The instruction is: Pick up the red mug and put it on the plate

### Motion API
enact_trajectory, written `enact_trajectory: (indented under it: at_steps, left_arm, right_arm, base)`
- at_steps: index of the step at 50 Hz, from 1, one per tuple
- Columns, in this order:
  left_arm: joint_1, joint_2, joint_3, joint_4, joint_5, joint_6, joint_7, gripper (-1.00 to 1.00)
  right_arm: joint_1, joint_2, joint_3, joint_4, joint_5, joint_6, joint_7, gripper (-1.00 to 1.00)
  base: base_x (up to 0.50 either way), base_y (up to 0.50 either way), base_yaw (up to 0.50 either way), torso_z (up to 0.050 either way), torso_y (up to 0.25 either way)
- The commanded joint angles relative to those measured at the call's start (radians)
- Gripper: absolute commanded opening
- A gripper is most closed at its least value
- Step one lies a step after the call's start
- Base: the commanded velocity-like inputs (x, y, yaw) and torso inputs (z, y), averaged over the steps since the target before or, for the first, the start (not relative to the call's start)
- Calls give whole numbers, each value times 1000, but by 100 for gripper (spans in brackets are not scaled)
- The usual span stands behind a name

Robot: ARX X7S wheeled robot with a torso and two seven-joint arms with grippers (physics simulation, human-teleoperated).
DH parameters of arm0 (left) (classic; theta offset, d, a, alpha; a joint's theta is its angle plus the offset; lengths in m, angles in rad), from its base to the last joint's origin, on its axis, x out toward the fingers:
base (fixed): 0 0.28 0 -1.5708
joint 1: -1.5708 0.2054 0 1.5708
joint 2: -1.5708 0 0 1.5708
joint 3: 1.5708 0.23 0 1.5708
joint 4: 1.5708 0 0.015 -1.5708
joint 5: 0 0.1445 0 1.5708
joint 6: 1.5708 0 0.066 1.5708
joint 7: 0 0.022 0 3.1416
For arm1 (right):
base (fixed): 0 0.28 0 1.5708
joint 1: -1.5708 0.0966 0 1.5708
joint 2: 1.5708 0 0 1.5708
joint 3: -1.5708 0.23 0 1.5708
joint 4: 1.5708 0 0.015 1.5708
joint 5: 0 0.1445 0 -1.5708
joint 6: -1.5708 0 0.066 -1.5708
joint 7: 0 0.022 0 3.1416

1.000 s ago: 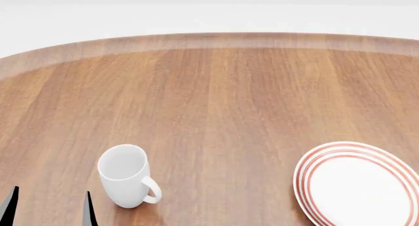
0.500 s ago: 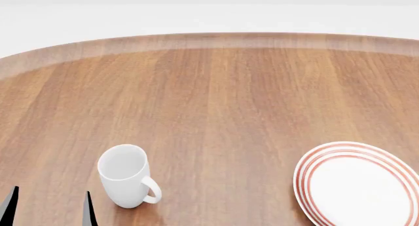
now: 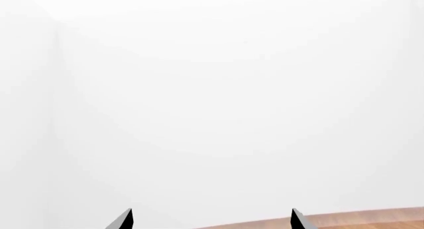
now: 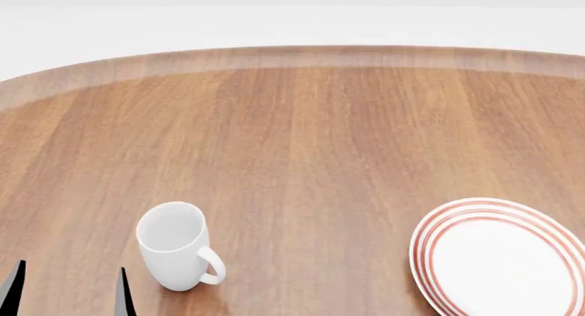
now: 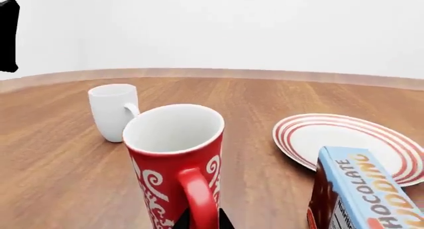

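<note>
Red mug (image 5: 174, 164): red w/ white swirl pattern, white inside. Plate (image 4: 501, 260): white, concentric red rings at rim. Other mug (image 4: 175, 245): plain white. Table (image 4: 302, 144): brown wood grain. Carton (image 5: 361, 194): light blue + brown, dark blue "CHOCOLATE" lettering.

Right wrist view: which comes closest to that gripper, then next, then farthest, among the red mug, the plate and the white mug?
1. red mug, directly in front of the camera.
2. plate, farther back, beyond the chocolate box.
3. white mug, farthest back, across from the plate.

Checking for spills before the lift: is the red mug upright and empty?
Upright and empty: in the right wrist view the red mug stands with its mouth up, bare white inside.
</note>
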Motion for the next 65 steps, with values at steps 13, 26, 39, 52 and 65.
enact_trajectory:
  at_steps: [13, 26, 39, 52, 65]
  left_arm:
    - [-5, -2, 7, -12, -4, 24, -1, 100]
    - [-7, -2, 10, -15, -5, 29, -4, 100]
    - [-8, -2, 10, -16, -3, 32, -10, 100]
    - [-7, -2, 10, -16, -5, 30, -17, 100]
    - [-9, -3, 14, -21, -10, 40, -17, 100]
  right_arm:
    - [-133, 161, 110, -667, -56, 390, 199, -100]
    - [-82, 234, 200, -858, 86, 624, 287, -100]
    - [55, 453, 234, -941, 325, 708, 516, -100]
    - [222, 601, 197, -934, 510, 724, 658, -100]
    - [302, 663, 241, -906, 670, 730, 701, -100]
  base:
    - [0, 0, 0, 0, 0]
    - [0, 0, 0, 0, 0]
    - [0, 0, 0, 0, 0]
    - [0, 0, 0, 0, 0]
    - [0, 0, 0, 0, 1]
